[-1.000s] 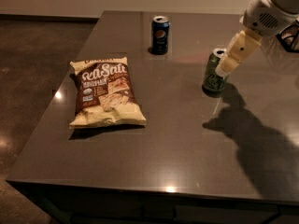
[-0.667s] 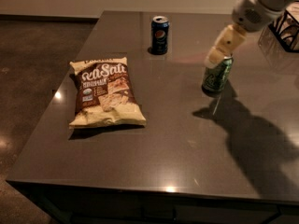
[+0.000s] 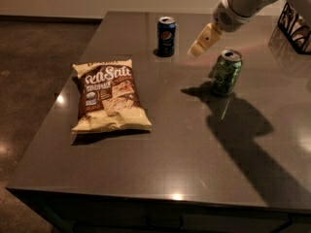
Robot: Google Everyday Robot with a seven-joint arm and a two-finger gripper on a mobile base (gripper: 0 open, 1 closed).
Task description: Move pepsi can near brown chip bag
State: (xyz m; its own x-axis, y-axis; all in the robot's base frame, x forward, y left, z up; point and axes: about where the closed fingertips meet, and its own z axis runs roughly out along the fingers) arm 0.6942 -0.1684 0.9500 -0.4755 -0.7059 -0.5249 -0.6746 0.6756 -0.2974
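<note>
We note the end effector point(image 3: 203, 40) has swung left off the green can point(image 3: 226, 73) and now hangs just right of the pepsi can point(image 3: 166, 36); it is wide open. The pepsi can stands upper centre on the counter point(image 3: 194, 154), well apart from the chip bag point(image 3: 110, 96). Approach underway, we judge.

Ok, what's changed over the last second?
The end effector swung away from the green can toward the pepsi can and now hovers between them. Nothing was taken hold of or let go. Both cans and the brown chip bag stayed put.
</note>
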